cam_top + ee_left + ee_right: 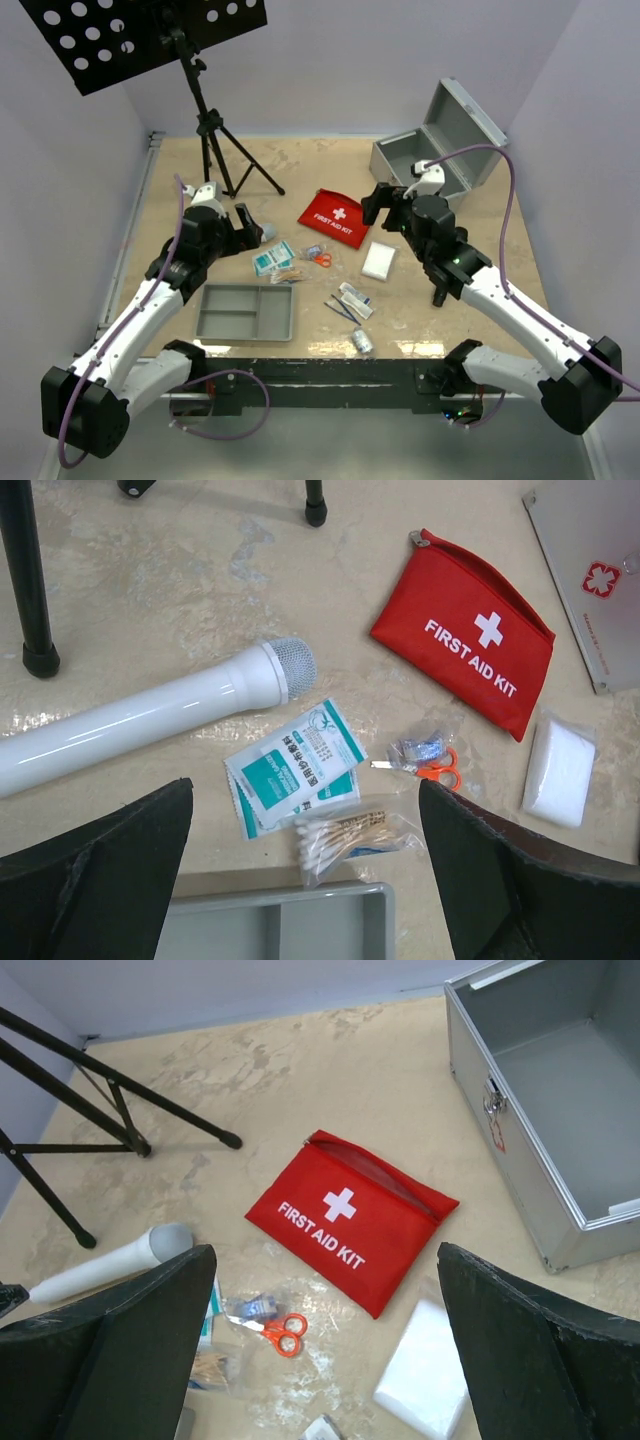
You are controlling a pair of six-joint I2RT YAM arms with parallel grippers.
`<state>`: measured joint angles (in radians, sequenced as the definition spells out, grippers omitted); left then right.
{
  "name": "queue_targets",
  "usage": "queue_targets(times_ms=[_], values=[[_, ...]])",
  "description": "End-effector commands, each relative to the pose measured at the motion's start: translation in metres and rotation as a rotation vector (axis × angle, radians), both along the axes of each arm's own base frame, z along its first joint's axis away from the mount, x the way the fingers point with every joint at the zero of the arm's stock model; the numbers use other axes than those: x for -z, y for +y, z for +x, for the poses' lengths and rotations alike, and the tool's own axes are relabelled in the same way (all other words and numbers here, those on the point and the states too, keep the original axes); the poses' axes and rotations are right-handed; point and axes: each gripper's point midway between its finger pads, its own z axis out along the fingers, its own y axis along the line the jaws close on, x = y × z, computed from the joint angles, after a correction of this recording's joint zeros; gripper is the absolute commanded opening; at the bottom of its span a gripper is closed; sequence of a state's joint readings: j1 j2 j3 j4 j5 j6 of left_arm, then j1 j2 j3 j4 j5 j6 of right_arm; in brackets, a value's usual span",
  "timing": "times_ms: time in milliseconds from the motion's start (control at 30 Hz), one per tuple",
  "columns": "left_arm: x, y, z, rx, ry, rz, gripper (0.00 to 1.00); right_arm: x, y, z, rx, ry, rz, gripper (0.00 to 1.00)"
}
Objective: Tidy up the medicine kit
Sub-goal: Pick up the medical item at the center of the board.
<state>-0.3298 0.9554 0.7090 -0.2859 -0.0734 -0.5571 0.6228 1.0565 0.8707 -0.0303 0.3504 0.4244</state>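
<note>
Closest thing in the left wrist view is the left gripper (pixel 305 800) itself: both black fingers spread wide with nothing between them, hanging to the left of a bag of cotton swabs (pixel 350 835), with the corner of the grey divided tray (pixel 300 920) just below that

The tray looks empty in every compartment from the top camera, sitting at the near edge between the two arm bases. The rest of the kit is scattered across the table (pixel 300 160):
- teal-and-white sachets (pixel 295 765) touching the swab bag
- orange-handled scissors (pixel 435 765) just beside a small wrapped item
- a white gauze pack (pixel 558 770) to the right
- the red FIRST AID KIT pouch (pixel 465 645) lying flat and zipped behind those
- a white cylinder with a grey end (pixel 150 720) on its side at the left

The metal case (pixel 520 1170) is at the far right, lid up, and what I can see of its inside is bare. The right gripper (pixel 325 1260) is also wide open and empty, hovering near the pouch

So I'd say this is barely started, nothing packed yet. Best guess for the next move is the left arm dropping onto the swab bag and closing on it, then carrying it into a tray slot. The bag is thin and crinkly, so it needs a low pinch without grabbing the sachets too. The black tripod stand (pixel 215 130) is well apart, no issue
</note>
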Motion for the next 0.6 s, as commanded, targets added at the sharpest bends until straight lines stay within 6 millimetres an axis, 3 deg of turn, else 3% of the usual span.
queue_targets(times_ms=[0,267,467,567], values=[[-0.022,-0.002,0.007,0.0,-0.067,-0.018,1.0,0.005,0.0,0.005,0.047,0.019,0.062,0.98],[-0.023,-0.002,0.007,-0.002,-0.08,-0.023,1.0,-0.006,0.012,0.007,0.002,0.009,0.085,0.98],[-0.017,0.012,0.011,-0.112,-0.074,-0.026,1.0,0.011,-0.007,0.014,0.141,0.059,0.073,0.98],[-0.012,0.006,0.01,-0.077,-0.077,-0.043,1.0,0.008,0.007,0.01,0.042,0.025,0.082,0.98]])
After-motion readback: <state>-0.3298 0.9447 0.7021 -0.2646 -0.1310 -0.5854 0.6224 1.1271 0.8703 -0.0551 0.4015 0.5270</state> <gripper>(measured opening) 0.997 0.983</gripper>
